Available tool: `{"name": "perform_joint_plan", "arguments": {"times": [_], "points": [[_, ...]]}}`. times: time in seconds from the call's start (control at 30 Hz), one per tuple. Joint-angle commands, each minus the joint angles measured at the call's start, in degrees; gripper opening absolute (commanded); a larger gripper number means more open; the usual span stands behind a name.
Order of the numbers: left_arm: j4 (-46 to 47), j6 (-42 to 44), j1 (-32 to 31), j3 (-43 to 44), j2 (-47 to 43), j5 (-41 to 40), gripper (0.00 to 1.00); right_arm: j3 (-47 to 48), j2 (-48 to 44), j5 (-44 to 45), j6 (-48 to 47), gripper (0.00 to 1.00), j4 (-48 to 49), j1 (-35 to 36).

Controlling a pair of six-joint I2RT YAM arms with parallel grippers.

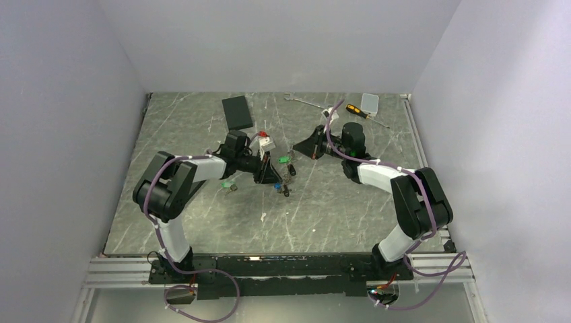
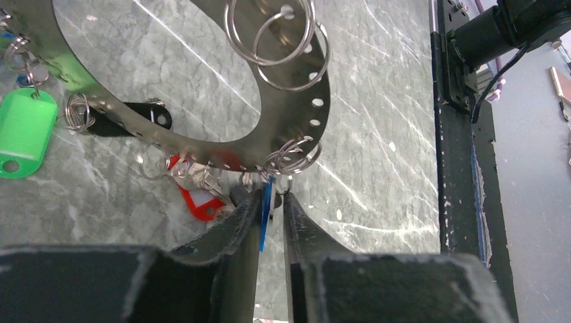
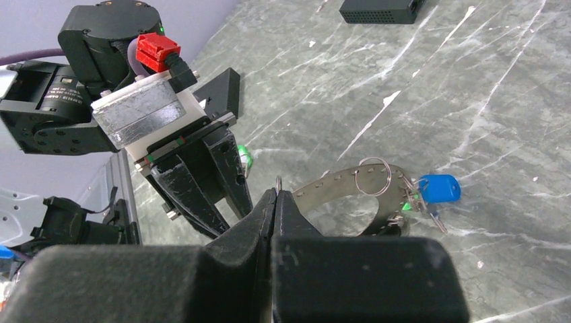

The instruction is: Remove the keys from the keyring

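The keyring (image 2: 316, 101), a broad flat grey metal band bent into a large loop and pierced with a row of holes, sits near the middle of the grey marbled worktop (image 1: 202, 222), between the two arms. We judge it light, stiff and a little springy, with smooth faces that could slip. The sound hold is across its flat width, away from the holes.

The right tool (image 3: 276, 196) is closed tight. The band's rim runs into its fingertips, so we read it as pinching the band there. The left tool (image 2: 271, 196) stands a little parted around a thin blue plastic tag (image 2: 265, 214) seen edge-on; a gap shows on one side, so the tag is not clamped.

A green plastic tag (image 2: 23, 128), a red plastic tag (image 2: 202, 202) and a black plastic tag (image 2: 128, 121) hang from the band nearby. The keys (image 3: 431, 214), small and metal, will likely dangle and swing, so we think a tag's flat faces give the better purchase. The small wire split rings (image 2: 269, 33) threading the holes look tightly wound; we expect them to resist and need working round.
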Motion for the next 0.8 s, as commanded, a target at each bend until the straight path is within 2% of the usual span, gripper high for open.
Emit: {"name": "perform_joint_plan", "arguments": {"times": [0.0, 0.3, 0.6, 0.67, 0.77], "points": [[3.91, -2.07, -0.60, 0.12, -0.58, 1.04, 0.24, 0.25, -1.61, -0.46, 0.45, 0.00, 4.29, 0.40], [5.13, -2.49, -1.50, -0.24, 0.71, -0.15, 0.31, 0.22, -1.74, -0.03, 0.44, 0.00, 4.16, 0.49], [18.65, -9.87, -1.93, -6.19, 1.04, -4.42, 0.41, -0.48, -2.10, 3.61, 1.70, 0.00, 4.15, 1.09], [19.41, -10.28, -1.51, -6.96, 0.43, -5.43, 0.42, -0.15, -2.17, 5.68, 1.69, 0.00, 3.53, 2.19], [19.41, -11.62, 1.24, -7.21, -0.42, -4.75, 0.50, 0.52, -2.00, 8.93, 1.79, 0.00, 2.78, 4.11]]}}
